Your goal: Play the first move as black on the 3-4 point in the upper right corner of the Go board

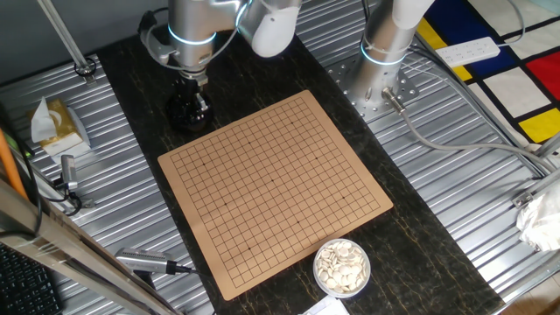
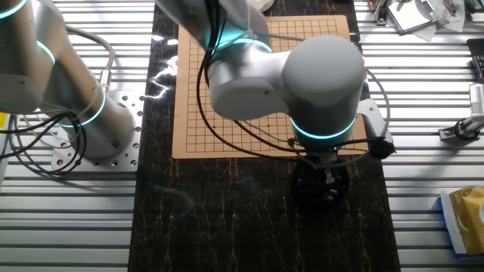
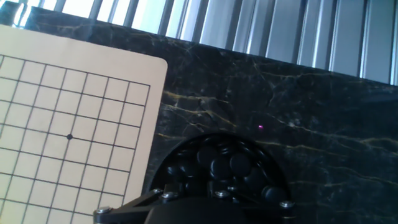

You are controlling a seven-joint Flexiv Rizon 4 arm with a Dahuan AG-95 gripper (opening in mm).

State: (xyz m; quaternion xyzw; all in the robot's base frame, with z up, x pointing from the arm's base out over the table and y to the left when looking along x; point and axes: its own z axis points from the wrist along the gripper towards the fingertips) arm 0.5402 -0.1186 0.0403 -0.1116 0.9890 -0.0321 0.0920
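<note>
The gripper [image 1: 192, 94] hangs over a bowl of black stones [image 3: 221, 163] at upper left, beside the Go board [image 1: 271, 184]; the stones lie just below it. Its fingers are slightly apart.

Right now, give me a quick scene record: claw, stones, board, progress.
claw: over the bowl of black stones beside the board; slightly open
black stones: heaped in their dark bowl, none visibly gripped
white stones: in a bowl off the opposite board corner
Go board: bare grid, no stones played
surface: dark marble mat under board and bowls
progress: first move not yet placed
</note>
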